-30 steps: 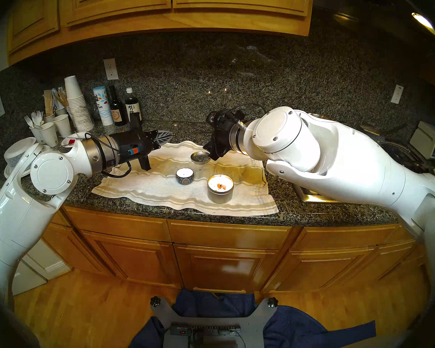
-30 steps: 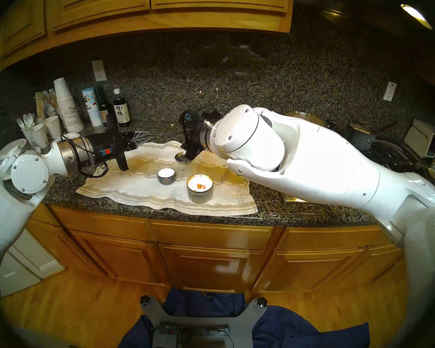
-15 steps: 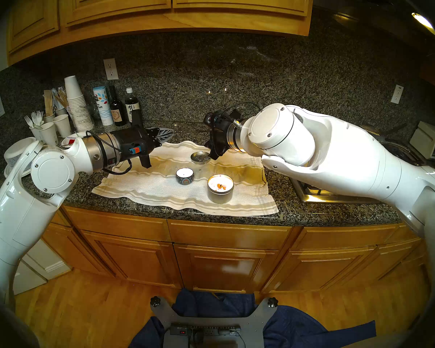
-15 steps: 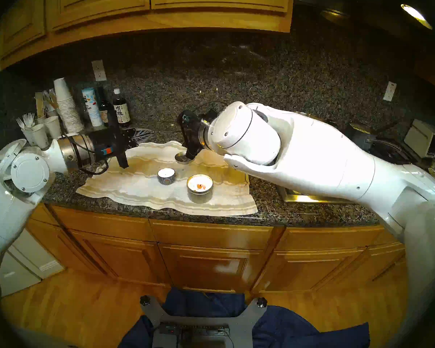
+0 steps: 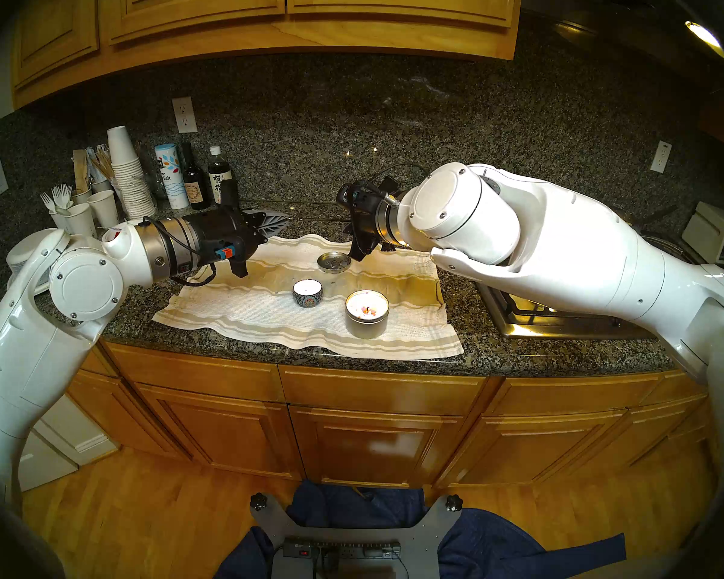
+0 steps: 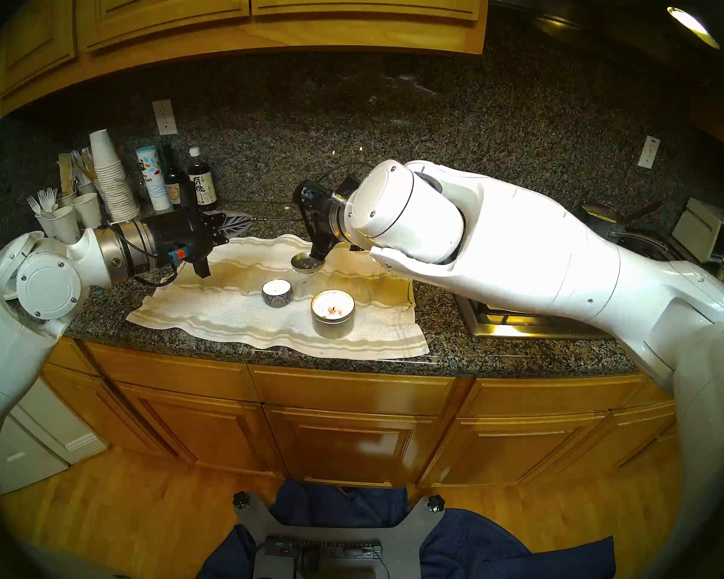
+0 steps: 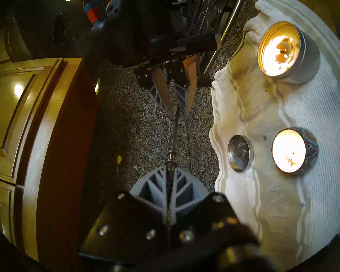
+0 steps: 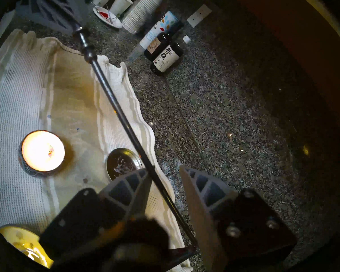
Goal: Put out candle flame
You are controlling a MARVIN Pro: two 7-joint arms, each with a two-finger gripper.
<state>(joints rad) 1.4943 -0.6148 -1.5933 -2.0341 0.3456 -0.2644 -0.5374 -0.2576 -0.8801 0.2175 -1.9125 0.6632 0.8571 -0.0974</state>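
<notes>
Two candles stand on a white striped towel point(image 5: 235, 315): a small patterned bowl candle point(image 5: 307, 292) and a larger tin candle point(image 5: 367, 313). Both glow brightly in the left wrist view, the tin candle point(image 7: 279, 49) and the bowl candle point(image 7: 289, 151). My left gripper point(image 5: 285, 222) is shut on one end of a long thin metal rod point(image 8: 118, 110), held level behind the towel. My right gripper point(image 8: 164, 168) is open around the rod's other end, which lies against one finger. The rod's far tip is hidden.
A small round metal lid point(image 5: 334, 261) lies on the towel under my right gripper. Stacked paper cups point(image 5: 130, 181), a salt canister and dark bottles point(image 5: 220, 181) crowd the back left. A stovetop point(image 5: 561, 315) borders the towel on the right.
My right gripper's fingers have drawn closer together around the rod, and that wrist has shifted left. The left wrist has turned a little.
</notes>
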